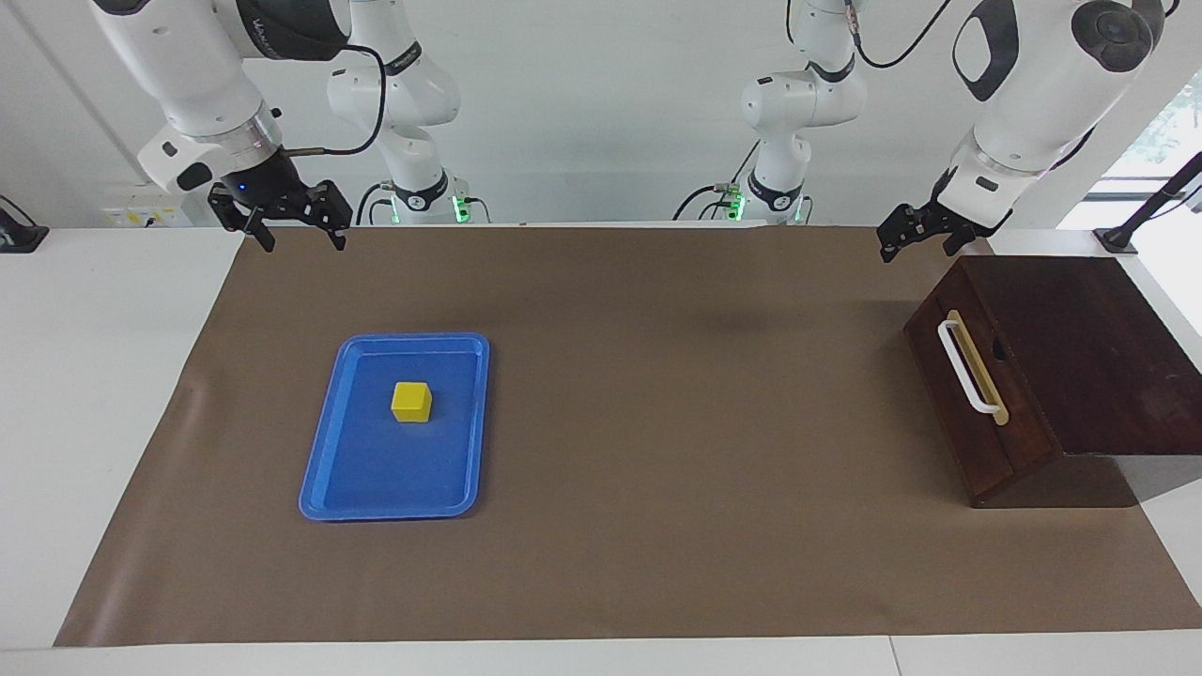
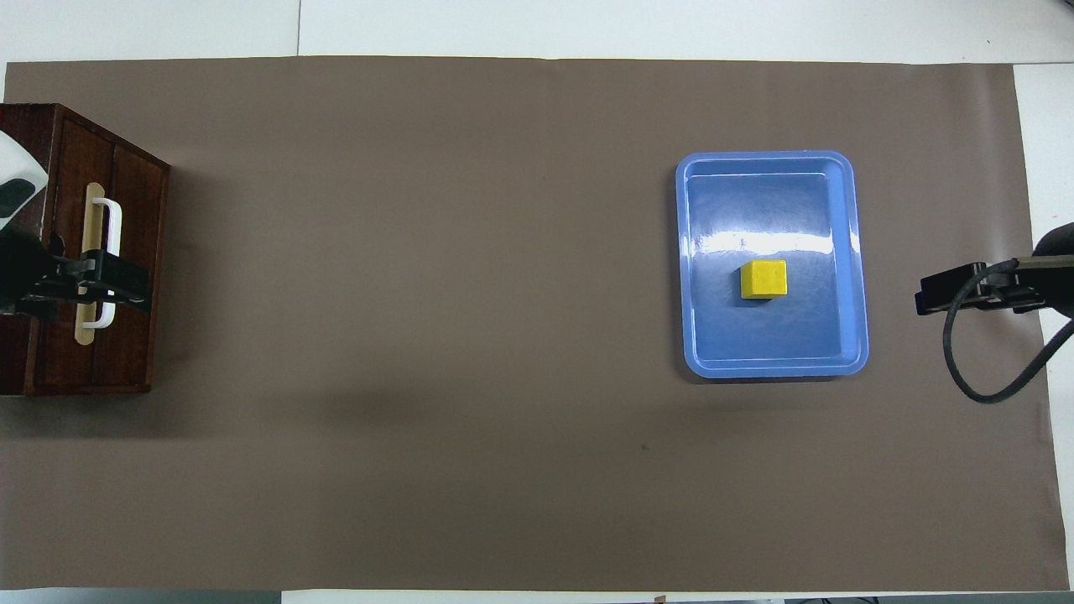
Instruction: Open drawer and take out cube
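The drawer [image 1: 977,404] is shut, its dark front flush in the dark wooden box [image 1: 1089,347] at the left arm's end of the table, white bar handle [image 1: 967,366] showing. The yellow cube [image 1: 411,401] lies in the blue tray [image 1: 376,479], not in the drawer. My left gripper [image 1: 916,246] is open and empty, raised in the air; in the overhead view it [image 2: 134,283] covers the handle [image 2: 113,222] of the drawer [image 2: 134,352]. My right gripper [image 1: 300,230] is open and empty, raised at the right arm's end, apart from the tray.
The blue tray [image 2: 772,352] with the cube [image 2: 763,279] lies on the brown mat [image 1: 657,422] toward the right arm's end. The right gripper [image 2: 931,300] shows beside the tray from above. White table [image 1: 103,376] borders the mat.
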`<move>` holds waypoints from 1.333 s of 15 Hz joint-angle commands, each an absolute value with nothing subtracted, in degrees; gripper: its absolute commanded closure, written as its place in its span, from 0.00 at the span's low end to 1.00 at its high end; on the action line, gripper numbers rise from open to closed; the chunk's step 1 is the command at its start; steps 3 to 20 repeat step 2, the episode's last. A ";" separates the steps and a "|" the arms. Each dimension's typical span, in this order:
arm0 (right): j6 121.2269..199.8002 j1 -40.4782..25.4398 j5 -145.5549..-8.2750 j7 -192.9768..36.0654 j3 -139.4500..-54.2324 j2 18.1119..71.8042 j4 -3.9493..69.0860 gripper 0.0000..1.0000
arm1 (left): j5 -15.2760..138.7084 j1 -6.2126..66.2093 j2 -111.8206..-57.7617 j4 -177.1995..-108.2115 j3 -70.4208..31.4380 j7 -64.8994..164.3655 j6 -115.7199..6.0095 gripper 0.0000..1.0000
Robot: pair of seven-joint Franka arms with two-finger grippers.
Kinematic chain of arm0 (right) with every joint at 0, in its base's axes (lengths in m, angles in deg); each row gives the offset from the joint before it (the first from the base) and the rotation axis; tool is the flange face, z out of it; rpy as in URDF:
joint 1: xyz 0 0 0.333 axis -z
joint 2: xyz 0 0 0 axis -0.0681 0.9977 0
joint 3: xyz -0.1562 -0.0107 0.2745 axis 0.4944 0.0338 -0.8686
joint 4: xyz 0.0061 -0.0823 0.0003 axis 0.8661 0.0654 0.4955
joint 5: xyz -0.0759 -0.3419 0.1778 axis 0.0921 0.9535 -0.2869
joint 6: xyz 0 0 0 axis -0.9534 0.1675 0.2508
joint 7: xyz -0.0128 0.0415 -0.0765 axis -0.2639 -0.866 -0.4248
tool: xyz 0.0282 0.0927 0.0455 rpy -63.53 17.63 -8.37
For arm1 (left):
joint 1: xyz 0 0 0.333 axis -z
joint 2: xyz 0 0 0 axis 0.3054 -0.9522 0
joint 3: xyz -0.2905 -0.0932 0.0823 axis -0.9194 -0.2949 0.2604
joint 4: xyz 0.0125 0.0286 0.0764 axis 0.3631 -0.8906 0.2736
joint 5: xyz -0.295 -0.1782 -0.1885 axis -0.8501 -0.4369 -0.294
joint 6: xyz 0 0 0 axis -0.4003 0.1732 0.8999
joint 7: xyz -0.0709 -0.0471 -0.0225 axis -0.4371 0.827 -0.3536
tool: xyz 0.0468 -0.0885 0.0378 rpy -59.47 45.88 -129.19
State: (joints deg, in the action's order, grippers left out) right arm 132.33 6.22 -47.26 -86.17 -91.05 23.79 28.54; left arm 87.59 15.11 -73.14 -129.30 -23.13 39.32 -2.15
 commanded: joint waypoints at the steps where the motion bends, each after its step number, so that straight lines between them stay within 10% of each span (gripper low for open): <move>1: 131.24 6.28 -48.08 -87.16 -91.22 23.99 27.69 0.00 | 86.94 14.79 -71.92 -130.01 -23.06 38.77 -1.37 0.00; 20: 131.25 6.28 -48.08 -87.16 -91.22 23.99 27.69 0.00 | 86.94 14.79 -71.92 -130.01 -23.06 38.77 -1.37 0.00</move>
